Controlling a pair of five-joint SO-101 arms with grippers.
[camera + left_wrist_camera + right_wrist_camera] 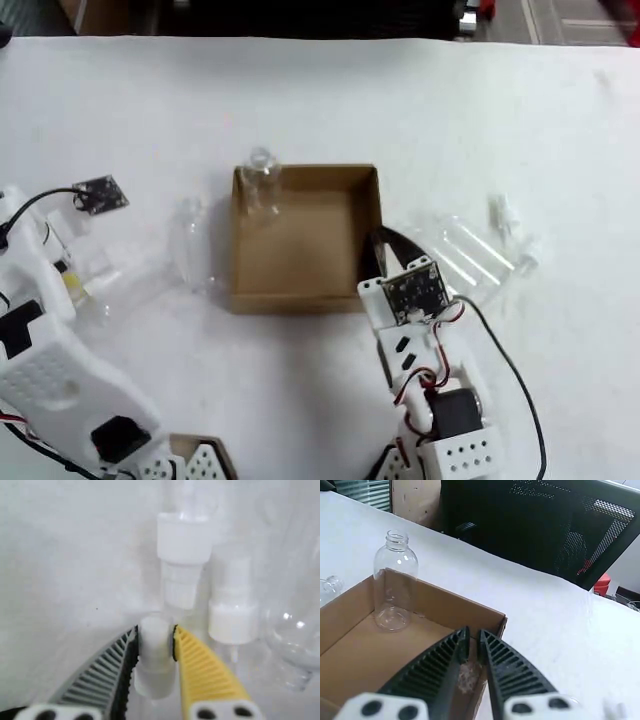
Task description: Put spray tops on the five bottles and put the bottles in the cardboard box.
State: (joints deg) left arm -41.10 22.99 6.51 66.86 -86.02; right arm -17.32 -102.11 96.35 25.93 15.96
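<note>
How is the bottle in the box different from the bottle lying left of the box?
The bottle in the box stands upright; the bottle left of it lies on its side. The first is inside the cardboard box, the second on the table. Both are clear.

White table [330, 100]: plain matte top, spanning the high view from side to side. Past its far edge a dark strip, then pale tiled floor [585, 20] at the far right corner.

Right wrist view, room behind the table:
- black chair [555, 525] with a mesh back, close behind the table's far edge
- brown panel [415, 502] standing just beside the chair
- slatted blinds [365, 492] beyond the panel, at the corner
- small red object [603, 585] low down beside the chair, partly hidden; cannot tell what it is
</note>
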